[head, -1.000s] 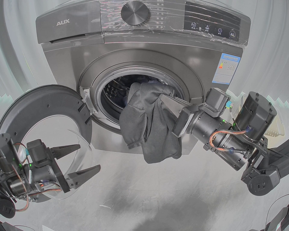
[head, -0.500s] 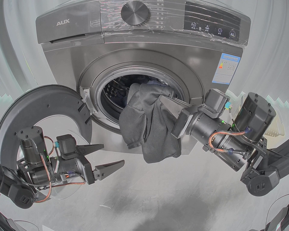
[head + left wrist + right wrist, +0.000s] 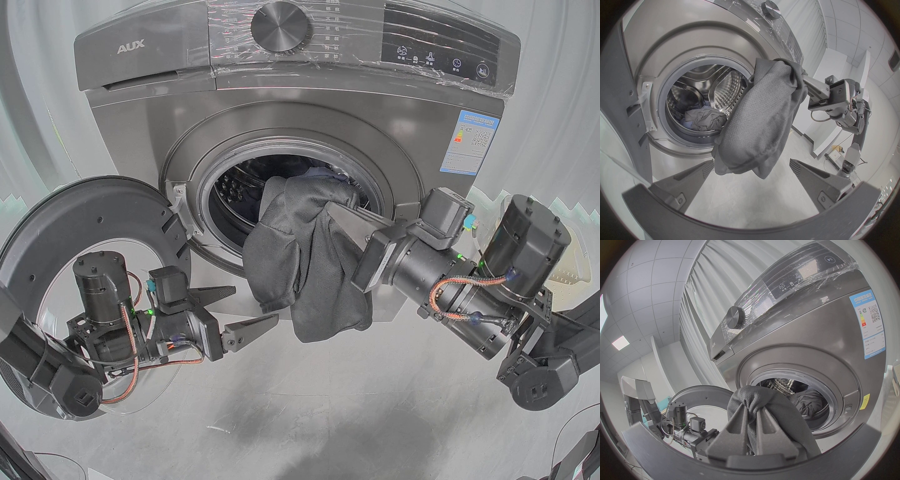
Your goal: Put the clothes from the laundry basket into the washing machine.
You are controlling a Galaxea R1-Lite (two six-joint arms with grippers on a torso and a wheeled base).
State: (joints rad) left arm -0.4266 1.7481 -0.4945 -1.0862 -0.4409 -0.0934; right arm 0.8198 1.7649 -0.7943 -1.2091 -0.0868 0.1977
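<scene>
At the mouth of the washing machine (image 3: 150, 125), I have the right gripper (image 3: 336, 211) pinched shut on a fold of the dark grey garment (image 3: 300, 262), held high so its top clears the door ring (image 3: 201, 206) while most of the cloth hangs outside, down the machine's front. Below the opening, my left gripper (image 3: 255, 305) hangs empty with fingers spread wide, near the drooping hem, I judge to lift it in. Inside the drum (image 3: 725, 87) lie other clothes (image 3: 704, 118).

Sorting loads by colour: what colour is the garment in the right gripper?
The garment is plain dark grey, clearest in the left wrist view.
</scene>
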